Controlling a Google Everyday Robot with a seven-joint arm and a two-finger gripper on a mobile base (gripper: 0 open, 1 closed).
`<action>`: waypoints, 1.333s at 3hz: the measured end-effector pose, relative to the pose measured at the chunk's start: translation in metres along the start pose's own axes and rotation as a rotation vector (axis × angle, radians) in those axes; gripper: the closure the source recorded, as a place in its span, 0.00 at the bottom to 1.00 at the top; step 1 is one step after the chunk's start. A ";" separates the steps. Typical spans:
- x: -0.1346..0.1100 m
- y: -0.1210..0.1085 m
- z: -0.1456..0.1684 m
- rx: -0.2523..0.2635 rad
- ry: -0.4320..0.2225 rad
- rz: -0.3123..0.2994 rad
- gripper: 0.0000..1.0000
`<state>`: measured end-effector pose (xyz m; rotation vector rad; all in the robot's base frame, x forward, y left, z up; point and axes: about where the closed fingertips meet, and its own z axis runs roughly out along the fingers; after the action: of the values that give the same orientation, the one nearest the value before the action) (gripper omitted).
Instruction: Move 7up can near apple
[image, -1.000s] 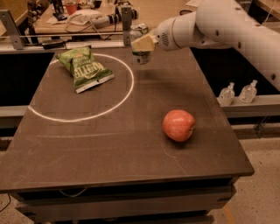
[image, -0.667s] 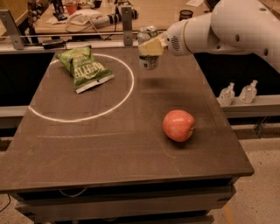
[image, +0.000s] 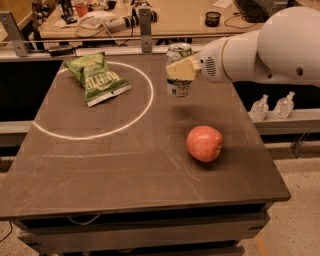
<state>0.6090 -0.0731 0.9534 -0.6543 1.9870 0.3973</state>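
Observation:
The 7up can, green and white with a silver top, hangs upright above the dark table, lifted clear of it. My gripper is shut on the can, its yellowish fingers wrapped across the can's upper half; the white arm reaches in from the right. The reddish-pink apple rests on the table in front of the can and a little to its right, a clear gap away.
A flat green chip bag lies inside a white painted circle on the table's left half. The table's front edge and right edge are near the apple. A cluttered bench stands behind; small bottles sit at right.
The arm has carried the can rightward and toward the apple, away from the table's back edge. The apple and chip bag have not moved.

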 end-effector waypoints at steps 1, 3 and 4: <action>0.021 0.007 -0.007 0.071 0.019 0.045 1.00; 0.054 0.005 -0.010 0.190 0.042 0.097 1.00; 0.062 0.010 -0.014 0.205 0.067 0.113 1.00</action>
<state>0.5697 -0.0894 0.9059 -0.4327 2.1009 0.2377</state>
